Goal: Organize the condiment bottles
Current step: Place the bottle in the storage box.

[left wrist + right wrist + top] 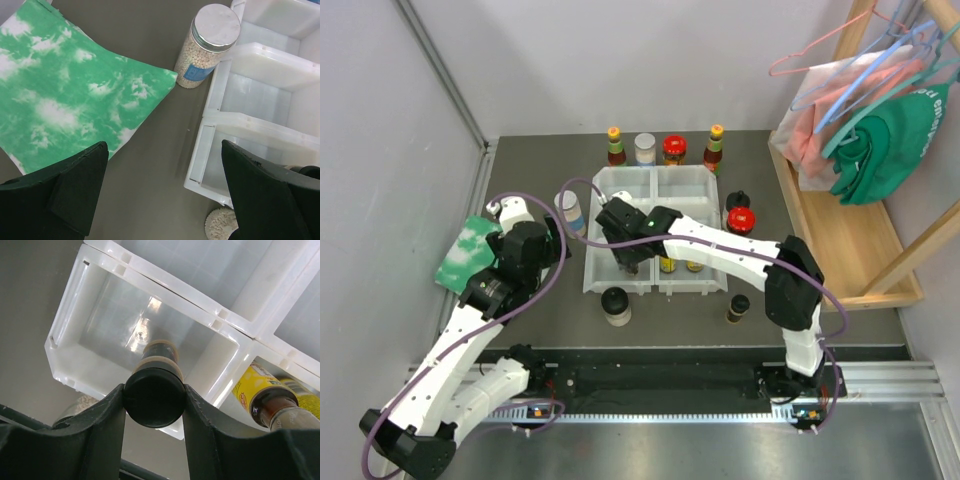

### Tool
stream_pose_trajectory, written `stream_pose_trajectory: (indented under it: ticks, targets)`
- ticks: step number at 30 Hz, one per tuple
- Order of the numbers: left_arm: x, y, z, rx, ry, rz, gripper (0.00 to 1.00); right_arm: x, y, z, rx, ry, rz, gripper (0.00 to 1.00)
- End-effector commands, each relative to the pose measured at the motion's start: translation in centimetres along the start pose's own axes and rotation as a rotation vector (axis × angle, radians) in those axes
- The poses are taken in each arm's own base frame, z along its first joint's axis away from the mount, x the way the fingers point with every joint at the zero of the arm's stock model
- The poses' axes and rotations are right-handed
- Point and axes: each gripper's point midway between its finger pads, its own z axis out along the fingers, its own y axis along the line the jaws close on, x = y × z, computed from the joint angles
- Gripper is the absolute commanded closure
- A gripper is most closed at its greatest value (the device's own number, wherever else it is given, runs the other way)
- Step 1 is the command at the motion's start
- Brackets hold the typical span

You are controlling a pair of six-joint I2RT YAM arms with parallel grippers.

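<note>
Black-capped bottle: body mostly hidden behind cap, bottom contact unclear; gripped by right pincer at tray near-left compartment. Near-right compartment: yellow-labelled bottles. Left pincer open above desk, near cloth.

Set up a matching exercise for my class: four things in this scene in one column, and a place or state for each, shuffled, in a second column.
Column one
1. black-capped bottle
2. pale-lidded jar
3. green-white cloth
4. left gripper

Column two
A. open, holding nothing
B. standing on the table beside the white tray
C. clamped in the right gripper, over the tray
D. lying flat on the table

Pairs: 1-C, 2-B, 3-D, 4-A
</note>
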Motion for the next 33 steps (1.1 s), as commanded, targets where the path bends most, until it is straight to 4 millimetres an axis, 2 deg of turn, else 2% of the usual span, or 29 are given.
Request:
stream_pose_trajectory:
  ticks: [1, 9, 17, 23, 26, 29, 30, 33]
  targets:
    - [-1.0, -0.3, 0.0, 0.018, -0.044, -0.024, 0.01, -0.2, 1.0, 0.5, -0.018, -0.031, 0.037, 1.0]
    - [-1.0, -0.2, 0.1, 0.012, -0.044, -0.024, 0.01, 1.5, 0.2, 1.9, 0.036, 0.021, 0.055, 1.0]
    - [-1.2, -0.1, 0.1, 0.007, -0.049, -0.037, 0.01, 2.7, -0.7, 1.9, 0.068, 0.023, 0.098, 1.0]
    - [-1.2, 0.2, 0.0, -0.005, -0.053, -0.05, 0.01, 3.5, -1.2, 2.4, 0.088, 0.037, 0.111, 0.95]
    - [-1.4, 0.3, -0.1, -0.009, -0.062, -0.058, 0.01, 3.5, -1.4, 2.1, 0.098, 0.034, 0.113, 0.87]
    - [-1.5, 0.4, -0.1, -0.01, -0.064, -0.065, 0.01, 3.2, -1.8, 1.6, 0.113, 0.016, 0.12, 0.7]
    - [-1.5, 0.4, -0.1, -0.01, -0.066, -0.068, 0.01, 3.0, -1.9, 1.2, 0.115, 0.008, 0.123, 0.6]
    - [-1.4, 0.5, -0.1, -0.012, -0.064, -0.069, 0.01, 2.3, -2.1, 0.4, 0.112, -0.017, 0.134, 0.43]
